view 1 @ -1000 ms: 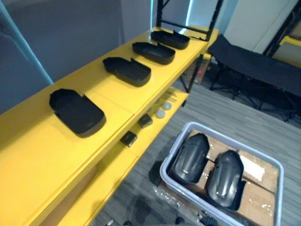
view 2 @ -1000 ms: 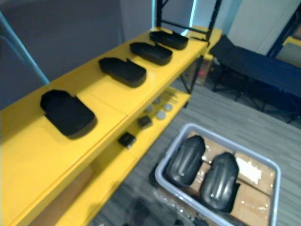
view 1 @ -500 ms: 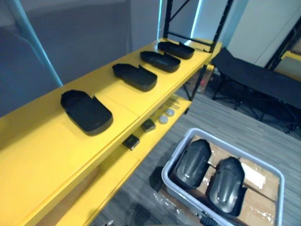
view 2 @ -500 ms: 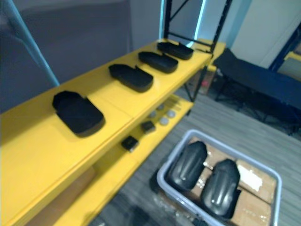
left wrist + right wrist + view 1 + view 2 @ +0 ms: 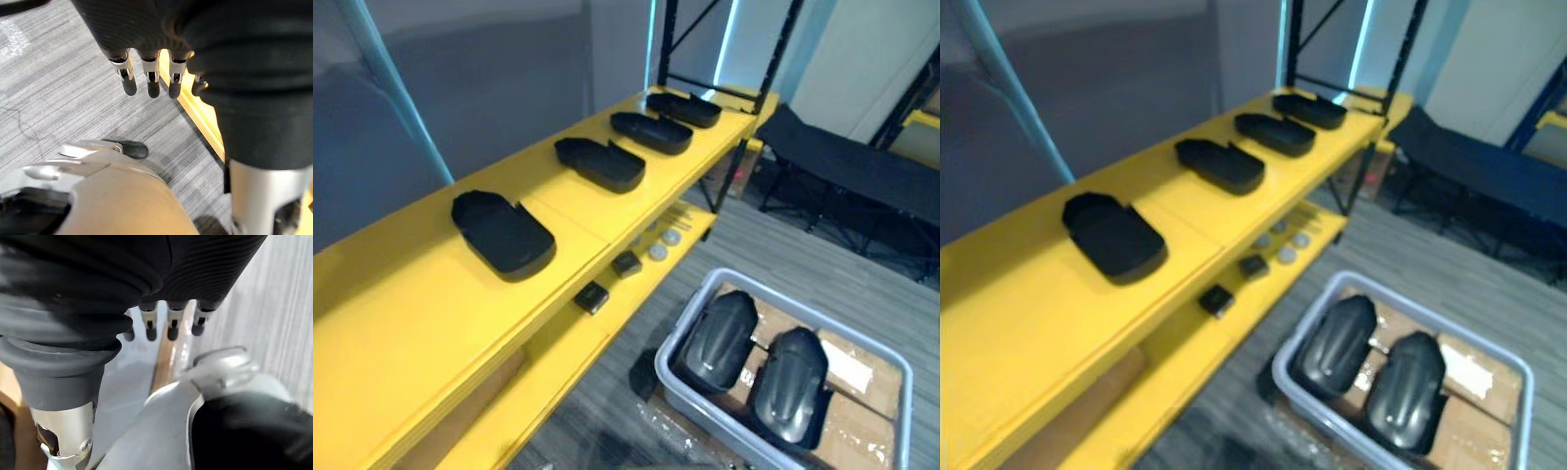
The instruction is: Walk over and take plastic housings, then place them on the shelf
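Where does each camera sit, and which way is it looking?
Left eye view: on the head, looking down at the shelf, its four housings, and the bin with two more.
Right eye view: beside it, facing the same way.
Left wrist view: on the left wrist, looking along the open left hand at floor and shelf edge.
Right wrist view: on the right wrist, looking along the open right hand at floor.
Shared: both eyes see shelf and bin; both wrists see floor.
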Available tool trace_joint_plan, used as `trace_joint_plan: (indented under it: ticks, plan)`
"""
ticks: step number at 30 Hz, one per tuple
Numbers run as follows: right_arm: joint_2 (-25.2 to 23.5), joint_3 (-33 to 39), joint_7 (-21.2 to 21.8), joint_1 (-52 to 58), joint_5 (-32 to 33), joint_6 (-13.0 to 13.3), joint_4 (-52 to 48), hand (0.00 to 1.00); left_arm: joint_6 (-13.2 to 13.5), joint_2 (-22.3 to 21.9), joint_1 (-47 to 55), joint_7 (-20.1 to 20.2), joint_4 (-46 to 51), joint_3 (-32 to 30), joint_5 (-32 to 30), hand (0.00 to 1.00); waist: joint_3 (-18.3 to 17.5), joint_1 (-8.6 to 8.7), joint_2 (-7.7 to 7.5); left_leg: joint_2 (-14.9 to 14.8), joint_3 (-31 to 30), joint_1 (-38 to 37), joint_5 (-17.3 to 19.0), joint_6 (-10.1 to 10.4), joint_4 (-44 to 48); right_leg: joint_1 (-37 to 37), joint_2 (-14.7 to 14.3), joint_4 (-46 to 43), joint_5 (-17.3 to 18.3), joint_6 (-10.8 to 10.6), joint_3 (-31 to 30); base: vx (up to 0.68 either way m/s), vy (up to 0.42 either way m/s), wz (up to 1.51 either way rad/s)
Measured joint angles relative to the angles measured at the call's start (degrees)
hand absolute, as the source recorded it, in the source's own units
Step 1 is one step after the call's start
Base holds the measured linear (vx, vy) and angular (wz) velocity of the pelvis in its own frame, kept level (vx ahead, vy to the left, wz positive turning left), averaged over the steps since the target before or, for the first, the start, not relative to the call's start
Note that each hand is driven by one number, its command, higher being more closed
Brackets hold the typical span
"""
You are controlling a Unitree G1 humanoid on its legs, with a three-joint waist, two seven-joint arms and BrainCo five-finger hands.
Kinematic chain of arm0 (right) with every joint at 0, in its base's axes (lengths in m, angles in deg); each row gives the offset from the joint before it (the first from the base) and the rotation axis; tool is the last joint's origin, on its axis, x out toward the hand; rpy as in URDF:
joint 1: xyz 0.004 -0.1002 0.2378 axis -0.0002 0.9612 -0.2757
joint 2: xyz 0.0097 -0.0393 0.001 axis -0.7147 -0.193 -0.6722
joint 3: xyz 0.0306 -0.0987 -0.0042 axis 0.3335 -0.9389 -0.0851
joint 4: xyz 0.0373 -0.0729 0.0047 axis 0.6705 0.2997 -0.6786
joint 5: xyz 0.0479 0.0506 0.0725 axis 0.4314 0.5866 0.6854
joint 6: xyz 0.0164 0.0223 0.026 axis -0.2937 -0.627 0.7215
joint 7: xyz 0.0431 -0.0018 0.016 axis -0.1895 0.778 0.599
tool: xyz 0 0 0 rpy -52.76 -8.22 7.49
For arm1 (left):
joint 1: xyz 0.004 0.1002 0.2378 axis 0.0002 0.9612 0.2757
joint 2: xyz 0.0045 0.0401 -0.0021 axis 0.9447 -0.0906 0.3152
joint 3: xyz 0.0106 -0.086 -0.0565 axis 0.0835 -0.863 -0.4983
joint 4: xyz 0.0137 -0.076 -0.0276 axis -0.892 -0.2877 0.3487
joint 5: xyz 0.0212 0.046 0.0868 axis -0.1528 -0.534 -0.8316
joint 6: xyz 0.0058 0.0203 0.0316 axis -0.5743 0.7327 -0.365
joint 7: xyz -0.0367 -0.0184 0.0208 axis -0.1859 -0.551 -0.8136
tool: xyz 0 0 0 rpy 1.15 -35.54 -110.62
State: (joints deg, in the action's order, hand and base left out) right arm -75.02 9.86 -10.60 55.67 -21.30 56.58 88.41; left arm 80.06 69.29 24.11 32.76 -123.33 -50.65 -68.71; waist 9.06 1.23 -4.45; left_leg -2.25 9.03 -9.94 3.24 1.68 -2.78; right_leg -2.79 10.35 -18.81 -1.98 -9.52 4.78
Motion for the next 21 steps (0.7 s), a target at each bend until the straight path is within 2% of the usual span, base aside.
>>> trace_joint_plan:
  ticks: [1,2,3,4,5,6,9,10,11,13,14,15,16,17,18,19,20,21]
  plan:
    - [-0.2,0.0,0.0,0.0,0.0,0.1,-0.3,0.0,0.0,0.1,-0.3,-0.1,0.1,0.0,-0.1,0.0,0.1,0.0,-0.12,0.0,0.3,0.3,0.4,-0.2,0.9,-0.9,0.0,-0.8,-0.6,0.1,0.0,-0.24,0.094,-0.54]
    - [-0.1,0.0,0.0,-0.4,0.0,0.2,-1.2,0.0,0.0,0.1,-1.3,-1.2,1.2,-0.3,0.0,0.0,0.5,-0.12,0.51,-1.6,1.5,3.4,2.7,-1.6,4.2,-2.9,-1.0,-0.7,-4.5,0.5,-0.2,-0.1,0.065,-0.47]
    - [0.0,-0.1,0.0,-1.5,0.0,0.2,-1.1,0.0,0.1,0.1,-1.3,-1.6,1.9,-0.5,0.1,0.0,1.4,-0.06,1.25,-2.2,2.6,4.1,2.9,-2.1,5.1,-5.4,-0.9,-8.0,-3.2,3.2,0.1,0.15,0.025,-0.46]
    - [0.0,-0.1,0.0,-1.6,0.0,0.3,-1.0,0.0,0.0,0.4,-2.2,-2.0,2.4,-0.9,0.1,0.0,2.1,0.73,0.92,-2.6,2.8,4.0,2.7,-2.1,6.2,-8.7,-0.3,-23.1,-0.7,6.0,0.5,0.53,-0.078,-0.14]
    - [-0.2,-0.2,0.0,-0.9,0.0,0.3,-0.9,0.0,-0.1,0.8,-2.6,-2.1,3.0,-0.9,0.0,0.0,2.0,1.46,0.61,-2.8,2.9,4.1,2.9,-2.4,7.1,-9.8,0.6,-36.7,2.2,6.2,2.3,0.67,-0.134,-0.21]
    - [-0.2,-0.1,-0.2,-1.0,0.0,0.4,-0.6,0.0,-0.1,1.0,-2.7,-2.1,4.2,-1.8,0.0,0.0,2.0,1.16,0.62,-3.2,4.2,4.1,3.0,-2.6,7.4,-9.9,1.1,-44.2,2.2,6.0,3.5,0.54,-0.141,-0.31]
    - [-0.1,0.2,-0.3,-2.6,-0.2,0.4,-0.1,0.0,-1.2,0.6,-2.8,-2.0,4.6,-5.5,-0.4,0.0,1.8,1.12,0.55,-3.9,7.6,6.4,2.8,-3.1,7.9,-9.4,3.8,-49.1,1.1,4.8,7.0,0.43,-0.147,-0.71]
    - [-0.2,0.3,-0.3,-2.6,-0.2,0.4,-0.1,0.0,-1.7,0.6,-2.7,-2.0,4.5,-6.1,-0.5,0.0,1.8,1.16,0.61,-4.3,8.2,7.2,2.8,-3.2,8.5,-9.0,4.2,-48.5,0.7,4.8,7.9,0.36,-0.142,-0.75]
    - [-0.2,0.4,-0.7,-2.5,-0.2,0.3,-0.1,0.0,-2.6,0.5,-2.3,-1.9,4.6,-7.3,-0.7,0.0,1.8,1.06,0.62,-5.1,9.5,8.1,2.9,-3.3,9.2,-8.2,5.2,-45.8,-1.5,4.7,9.3,0.26,-0.122,-0.72]
    - [-0.5,0.6,-1.1,-2.5,-0.6,0.3,-0.1,0.0,-3.8,0.7,-1.3,-1.6,4.7,-8.4,-1.3,0.0,1.6,0.91,0.3,-5.9,12.0,8.5,3.1,-3.0,10.1,-5.5,6.3,-34.4,-11.6,6.4,12.0,0.1,-0.097,-0.79]
    - [-0.6,0.8,-1.1,-2.5,-0.7,0.2,-0.4,0.0,-4.2,0.5,-0.8,-1.6,4.6,-9.6,-2.3,0.0,1.0,0.47,-0.59,-5.9,13.5,9.4,4.2,-1.3,12.2,-4.5,6.8,-27.5,-17.2,6.1,13.8,-0.06,-0.077,-0.62]
    - [-0.5,1.4,-1.1,-2.4,-0.7,0.2,-0.6,0.0,-4.7,0.1,-0.7,-1.6,4.6,-9.4,-2.6,0.0,0.9,0.45,0.2,-6.6,13.6,9.7,4.3,-1.4,12.8,-4.1,6.6,-26.6,-17.2,6.2,14.7,-0.03,-0.112,-0.62]
    - [0.1,2.0,-1.2,-1.9,-0.7,0.2,-0.8,0.0,-5.1,-1.5,-0.1,-1.4,4.6,-9.3,-2.8,0.0,0.0,0.46,2.66,-8.2,14.2,9.7,3.9,-0.9,11.7,-4.0,6.4,-25.5,-17.2,6.1,16.9,0.0,-0.09,-0.45]
    - [0.9,2.4,-1.1,-1.5,-0.7,0.2,-0.8,0.0,-5.0,-2.6,0.3,-1.4,4.7,-9.2,-2.8,0.0,-0.1,0.28,4.05,-9.1,16.0,8.7,2.8,-0.8,10.1,-4.1,6.9,-25.7,-15.2,5.6,18.3,0.02,-0.089,-0.5]
    - [1.1,2.4,-1.1,-1.7,-0.8,0.3,-0.8,0.0,-5.0,-2.9,0.5,-1.5,4.8,-9.0,-2.8,0.0,-0.1,-0.16,4.25,-9.2,17.0,8.1,2.5,-0.6,9.6,-4.0,7.3,-25.6,-10.7,5.1,19.3,-0.03,-0.082,-0.76]
    - [1.5,2.2,-1.1,-1.8,-0.7,0.3,-0.8,0.0,-4.9,-3.4,0.8,-1.5,5.2,-8.7,-2.7,0.0,-0.3,-0.57,4.06,-9.9,19.4,7.9,2.2,-0.1,9.5,-3.9,7.1,-20.2,0.2,2.4,20.7,-0.14,-0.066,-0.98]
    - [1.3,1.6,-1.2,-2.8,-0.7,0.4,-0.8,0.0,-4.8,-2.8,1.4,-1.7,5.4,-8.8,-2.6,0.0,-0.4,-0.84,3.38,-10.7,21.7,8.5,1.9,0.4,10.5,-2.6,4.0,-6.2,1.2,2.5,21.2,-0.17,-0.064,-1.1]
    - [0.8,0.9,-1.2,-3.2,-0.7,0.5,-0.8,0.0,-4.6,-2.0,1.5,-2.0,5.3,-8.8,-2.1,0.0,-0.7,-0.93,1.96,-10.3,22.7,9.1,1.9,0.4,11.1,-2.7,3.3,0.6,-4.5,3.8,21.3,-0.14,-0.187,-1.09]
